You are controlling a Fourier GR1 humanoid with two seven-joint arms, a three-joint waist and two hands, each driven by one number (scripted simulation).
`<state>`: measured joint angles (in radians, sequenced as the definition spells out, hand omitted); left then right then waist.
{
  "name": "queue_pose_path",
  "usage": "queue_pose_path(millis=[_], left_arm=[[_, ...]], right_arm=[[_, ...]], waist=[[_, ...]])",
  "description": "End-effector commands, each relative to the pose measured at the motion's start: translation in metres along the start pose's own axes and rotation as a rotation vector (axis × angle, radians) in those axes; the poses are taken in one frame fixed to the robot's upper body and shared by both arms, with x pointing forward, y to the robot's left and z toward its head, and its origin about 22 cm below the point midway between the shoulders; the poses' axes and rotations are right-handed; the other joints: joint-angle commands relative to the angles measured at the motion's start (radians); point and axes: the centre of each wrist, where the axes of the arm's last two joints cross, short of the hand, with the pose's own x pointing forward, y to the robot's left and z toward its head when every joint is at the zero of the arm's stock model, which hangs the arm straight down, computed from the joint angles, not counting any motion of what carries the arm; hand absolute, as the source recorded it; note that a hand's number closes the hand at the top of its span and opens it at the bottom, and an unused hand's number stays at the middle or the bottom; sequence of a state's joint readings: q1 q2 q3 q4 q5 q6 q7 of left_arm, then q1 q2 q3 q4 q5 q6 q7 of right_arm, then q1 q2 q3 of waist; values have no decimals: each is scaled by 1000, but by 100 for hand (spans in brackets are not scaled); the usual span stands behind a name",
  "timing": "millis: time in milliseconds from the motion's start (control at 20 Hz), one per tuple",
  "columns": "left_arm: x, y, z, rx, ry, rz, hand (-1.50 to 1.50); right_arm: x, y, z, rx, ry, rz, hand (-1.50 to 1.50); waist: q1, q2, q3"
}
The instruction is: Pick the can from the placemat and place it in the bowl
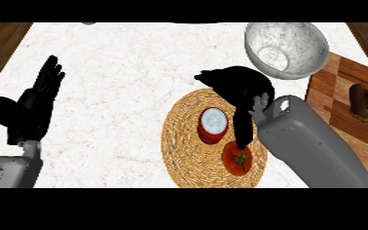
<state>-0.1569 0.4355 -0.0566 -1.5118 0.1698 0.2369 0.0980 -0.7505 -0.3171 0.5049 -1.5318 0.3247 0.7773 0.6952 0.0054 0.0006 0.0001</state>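
A red can (212, 125) with a pale lid stands upright on the round woven placemat (188, 141). My right hand (241, 84) hovers over the mat's far edge, just beyond and to the right of the can. Its fingers stretch left and its thumb (245, 126) hangs down beside the can's right side; the hand is open and holds nothing. The speckled grey bowl (286, 48) sits at the far right, beyond the hand. My left hand (39, 100) rests open at the left edge, fingers up.
A red tomato (238, 159) lies on the placemat's near part, right by my right forearm. A wooden cutting board (338, 85) with a dark object (357, 100) lies at the right edge, below the bowl. The white marble counter runs left of the mat.
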Motion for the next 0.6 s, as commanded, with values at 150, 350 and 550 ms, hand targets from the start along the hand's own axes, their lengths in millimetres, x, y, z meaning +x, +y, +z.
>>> queue_pose_path(millis=[150,350,550], left_arm=[[-3,-6,2,3,0,-14,0],[-2,-11,-8,0,0,-3,0],[-9,-1,-4,-6,-3,-11,0]], right_arm=[[6,23,-7,-74,9,59,-150],[-4,47,-18,-12,-4,22,-150],[-9,53,-32,19,32,57,-150]], waist=[[-2,-1,0],[-6,0,0],[-2,0,0]])
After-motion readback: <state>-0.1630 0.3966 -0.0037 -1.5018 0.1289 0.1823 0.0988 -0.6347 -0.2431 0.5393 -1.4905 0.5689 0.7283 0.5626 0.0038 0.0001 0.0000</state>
